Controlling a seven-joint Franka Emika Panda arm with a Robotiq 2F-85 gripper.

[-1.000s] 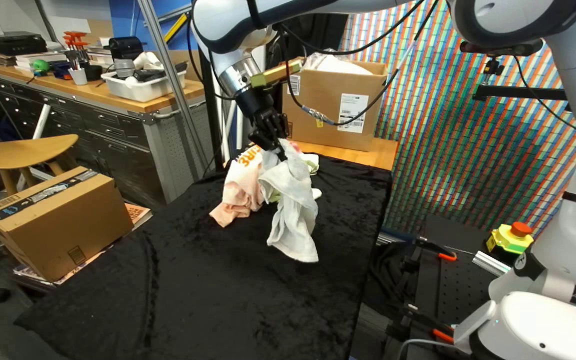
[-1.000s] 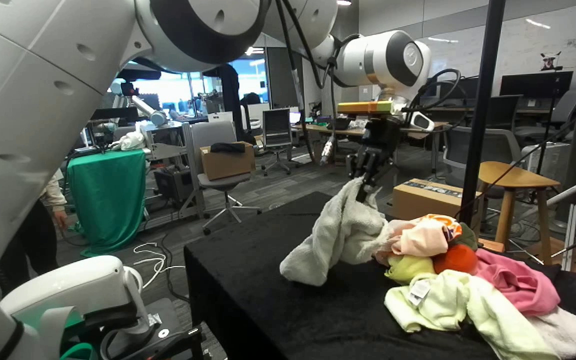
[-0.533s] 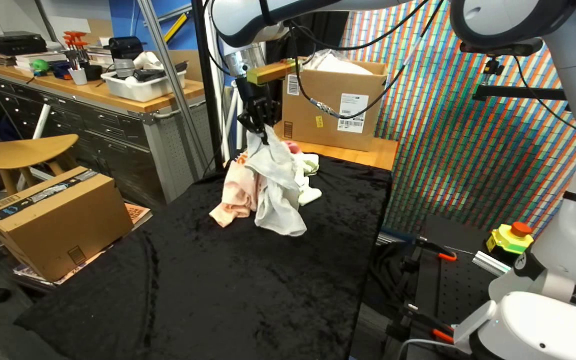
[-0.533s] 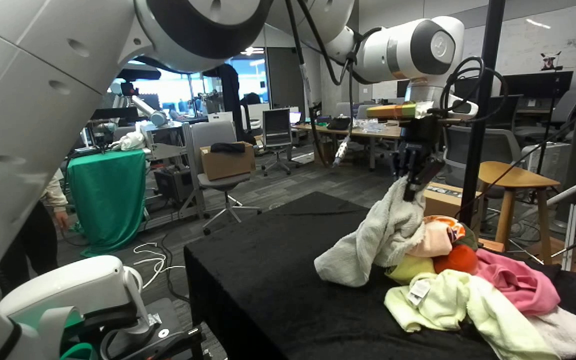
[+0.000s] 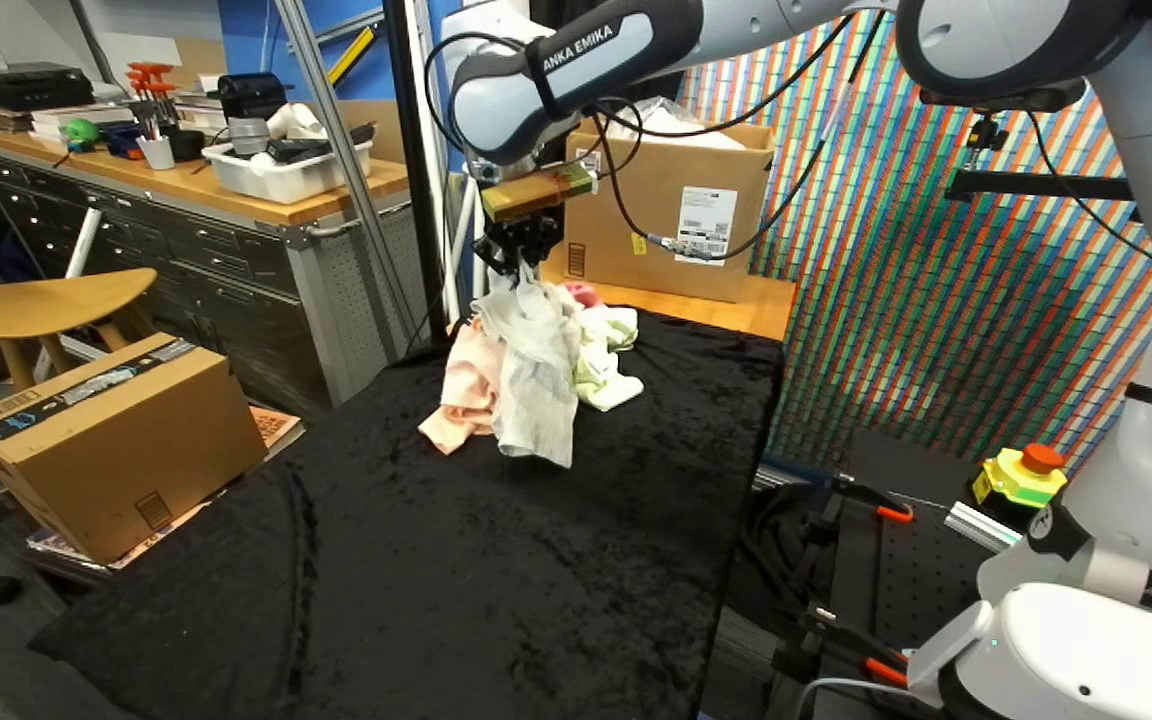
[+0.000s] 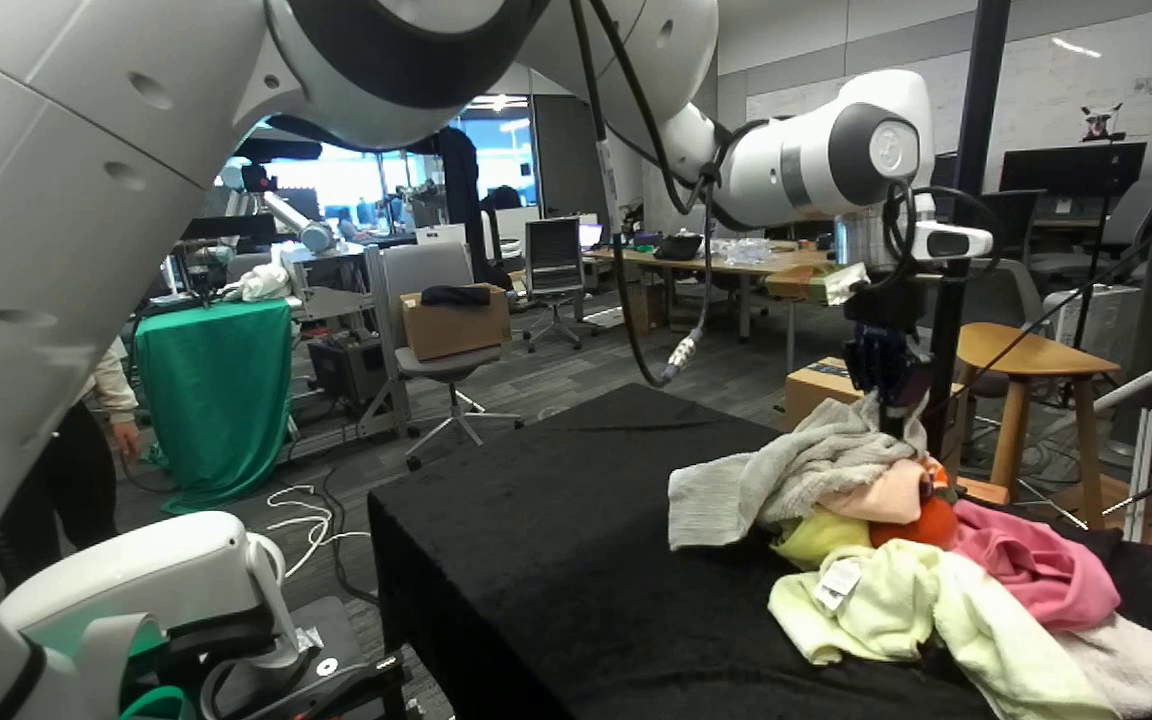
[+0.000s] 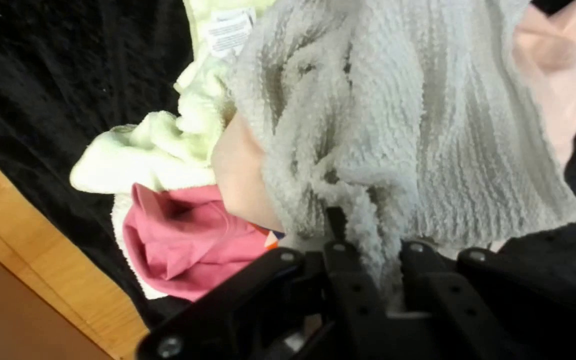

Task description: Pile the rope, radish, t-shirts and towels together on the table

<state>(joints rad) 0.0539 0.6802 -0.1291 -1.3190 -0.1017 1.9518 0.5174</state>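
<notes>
The claw (image 6: 898, 418), pinching the grey towel (image 6: 804, 468), has lowered it over the peach t-shirt (image 6: 891, 492); release should grow the pile (image 6: 916, 590), though contact beneath is unclear.

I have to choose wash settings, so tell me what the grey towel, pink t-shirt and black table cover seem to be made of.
Grey towel: likely cotton terry, matte; nubby, ribbed pile.
Pink t-shirt: smooth, matte knit, perhaps cotton jersey; soft folds, no pile visible.
Black table cover: probably crushed velvet, fibre unclear; mottled sheen.
</notes>
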